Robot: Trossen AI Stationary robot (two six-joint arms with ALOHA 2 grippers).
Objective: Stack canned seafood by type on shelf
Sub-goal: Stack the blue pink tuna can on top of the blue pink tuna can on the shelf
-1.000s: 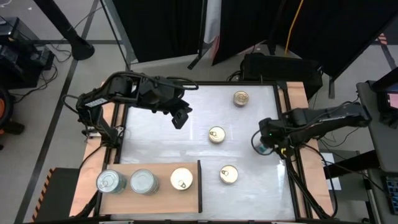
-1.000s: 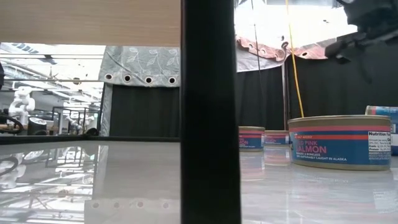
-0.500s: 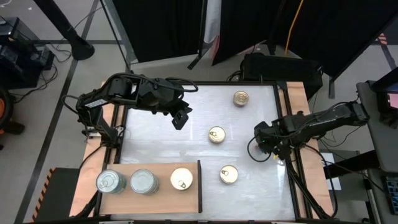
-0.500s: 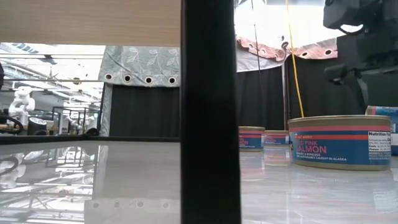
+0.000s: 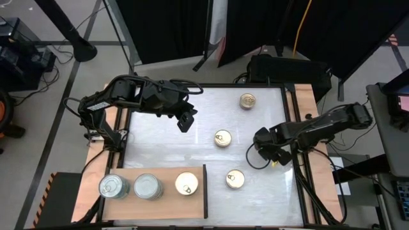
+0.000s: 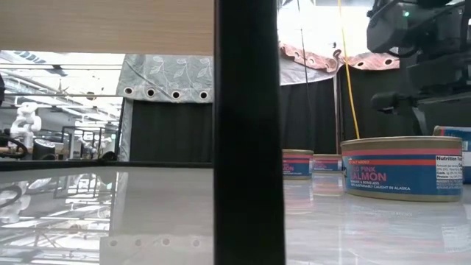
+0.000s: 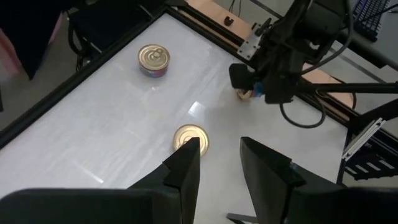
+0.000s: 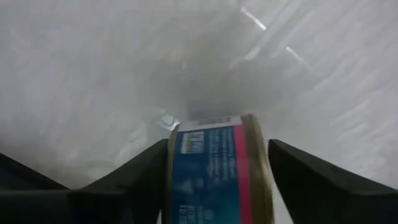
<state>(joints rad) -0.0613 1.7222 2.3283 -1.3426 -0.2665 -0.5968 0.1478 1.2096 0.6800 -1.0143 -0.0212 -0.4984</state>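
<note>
Though half-hidden, tin (image 8: 214, 171) between jaws.

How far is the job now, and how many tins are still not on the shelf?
Done: three tins stand on the shelf. In hand: the right gripper has a tin between its fingers. Left: three gold-lidded tins on the white table. The left gripper waits above the table.

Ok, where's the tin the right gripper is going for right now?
The blue-and-pink tin sits between the right gripper's fingers, seen in the right wrist view, near the table's right edge, right of the centre gold-lid tin.
</note>
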